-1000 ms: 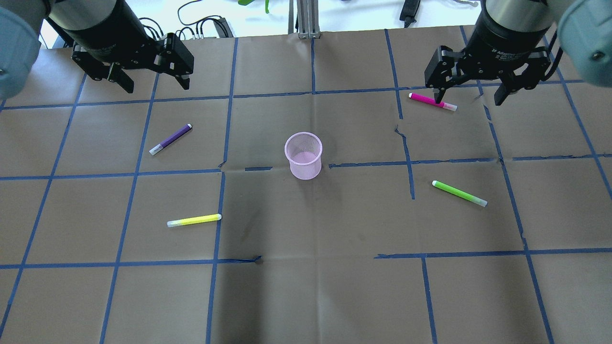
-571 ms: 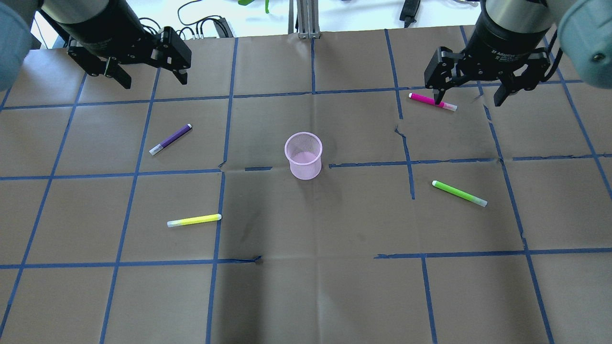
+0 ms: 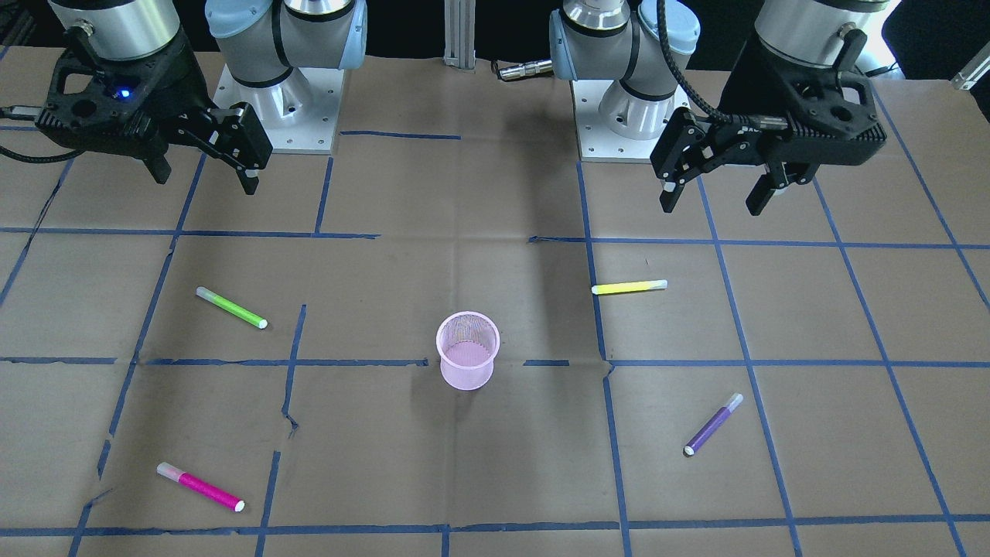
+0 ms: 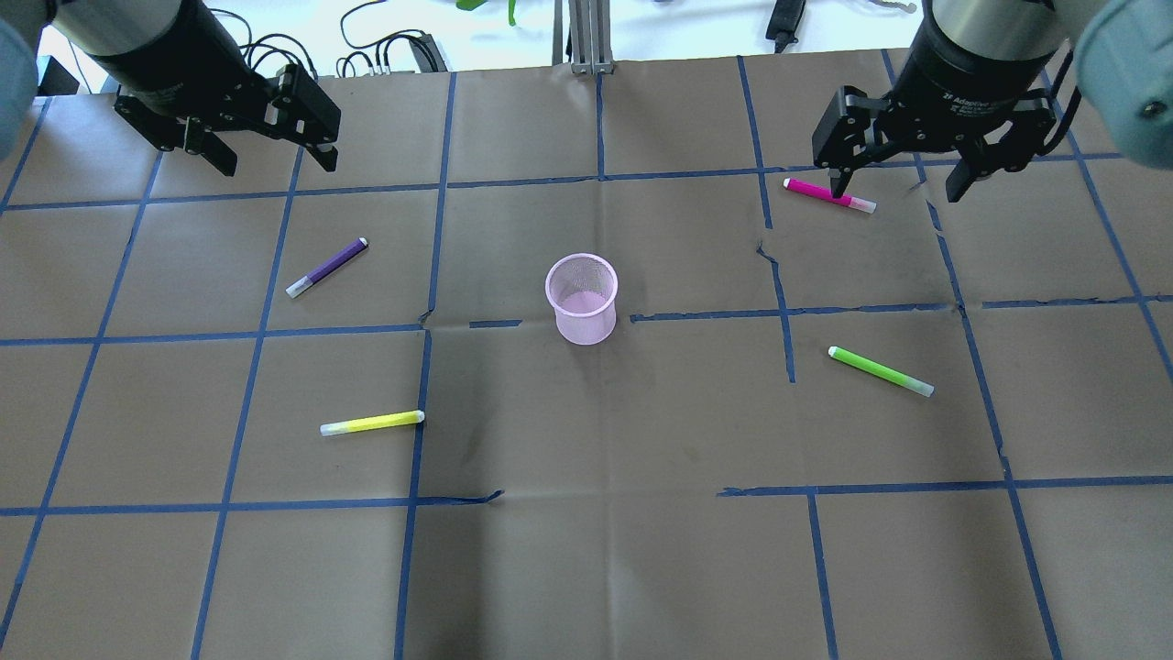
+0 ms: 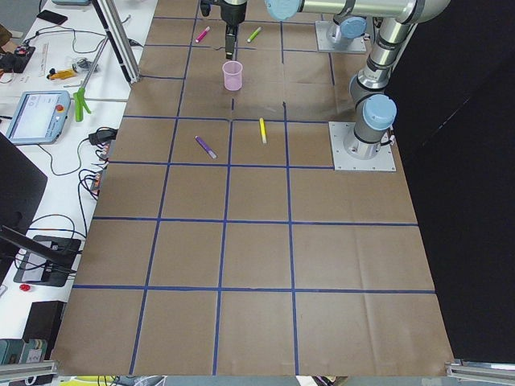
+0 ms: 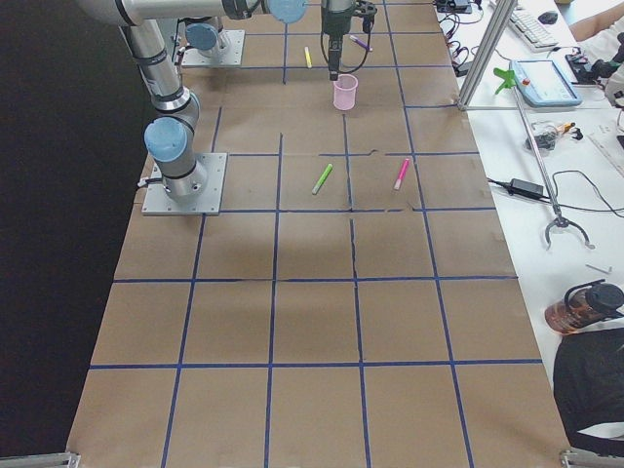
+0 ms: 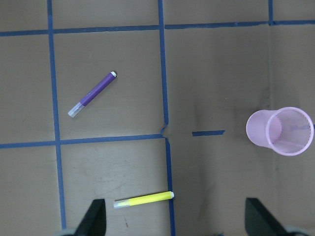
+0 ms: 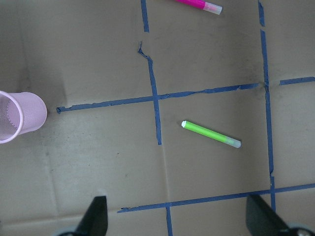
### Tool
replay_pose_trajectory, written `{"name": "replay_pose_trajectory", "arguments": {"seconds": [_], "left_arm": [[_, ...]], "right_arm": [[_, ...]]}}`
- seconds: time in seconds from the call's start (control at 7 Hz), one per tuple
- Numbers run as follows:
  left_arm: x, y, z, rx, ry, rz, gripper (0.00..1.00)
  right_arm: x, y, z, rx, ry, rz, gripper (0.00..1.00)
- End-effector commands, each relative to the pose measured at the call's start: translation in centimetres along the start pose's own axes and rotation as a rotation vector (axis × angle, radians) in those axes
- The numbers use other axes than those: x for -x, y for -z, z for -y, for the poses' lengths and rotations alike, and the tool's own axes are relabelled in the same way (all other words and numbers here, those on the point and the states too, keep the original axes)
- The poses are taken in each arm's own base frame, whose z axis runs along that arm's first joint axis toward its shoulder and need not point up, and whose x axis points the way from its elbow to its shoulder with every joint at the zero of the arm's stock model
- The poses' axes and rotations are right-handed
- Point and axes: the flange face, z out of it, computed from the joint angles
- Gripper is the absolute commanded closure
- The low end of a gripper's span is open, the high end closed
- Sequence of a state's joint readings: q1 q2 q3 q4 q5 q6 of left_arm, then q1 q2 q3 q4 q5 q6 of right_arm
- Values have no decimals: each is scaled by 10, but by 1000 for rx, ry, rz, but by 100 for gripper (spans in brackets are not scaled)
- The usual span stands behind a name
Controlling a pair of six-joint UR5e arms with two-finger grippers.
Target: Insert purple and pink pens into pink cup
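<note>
Front-facing view first. Brown paper table cover (image 3: 495, 480) marked with a blue tape grid (image 3: 773, 363). Pink wire-mesh cup (image 3: 466, 376) upright near the middle, nothing in it. Slim purple plastic pen (image 3: 712, 425) lies flat on the robot's left side, well apart from the cup. Slim pink plastic pen (image 3: 200, 486) lies flat on the robot's right side, farther from the base. Green plastic pen (image 3: 231, 308) and yellow plastic pen (image 3: 629, 287) lie flat nearer the base. Left gripper (image 3: 711, 206): jaws spread, nothing held. Right gripper (image 3: 206, 179): jaws spread, nothing held.

Overhead view. Cup (image 4: 582, 316) central; purple pen (image 4: 326, 267) to its left, below the left gripper (image 4: 277, 165). One finger of the right gripper (image 4: 895, 193) overlaps the pink pen (image 4: 827, 195) in line of sight; contact cannot be judged.

Left side view. Cup (image 5: 232, 78) at the far end; purple pen (image 5: 206, 146) and yellow pen (image 5: 262, 129) nearer the camera.

Right side view. Pink pen (image 6: 401, 174) and green pen (image 6: 323, 178) nearer the camera than the cup (image 6: 345, 95).

Left wrist view. Fingertips (image 7: 96, 219) wide apart at the bottom edge; purple pen (image 7: 92, 95), yellow pen (image 7: 144, 199) and cup (image 7: 279, 142) below.

Right wrist view. Fingertips (image 8: 96, 219) wide apart; green pen (image 8: 210, 134) in the middle, pink pen (image 8: 197, 4) cut by the top edge, cup (image 8: 29, 120) at the left edge.
</note>
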State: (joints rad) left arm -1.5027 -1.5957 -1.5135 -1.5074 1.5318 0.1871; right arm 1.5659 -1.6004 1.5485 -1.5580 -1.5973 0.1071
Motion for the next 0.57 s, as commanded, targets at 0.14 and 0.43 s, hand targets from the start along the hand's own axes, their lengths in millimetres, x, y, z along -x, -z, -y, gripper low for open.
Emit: {"name": "replay_pose_trajectory", "arguments": {"seconds": [0.14, 0.43], "left_arm": [[32, -83, -1, 36, -204, 184, 1], [40, -145, 12, 38, -272, 191, 2]], "right_arm": [[-5, -1, 8, -7, 94, -12, 0], [-20, -26, 41, -13, 443, -11, 0]]}}
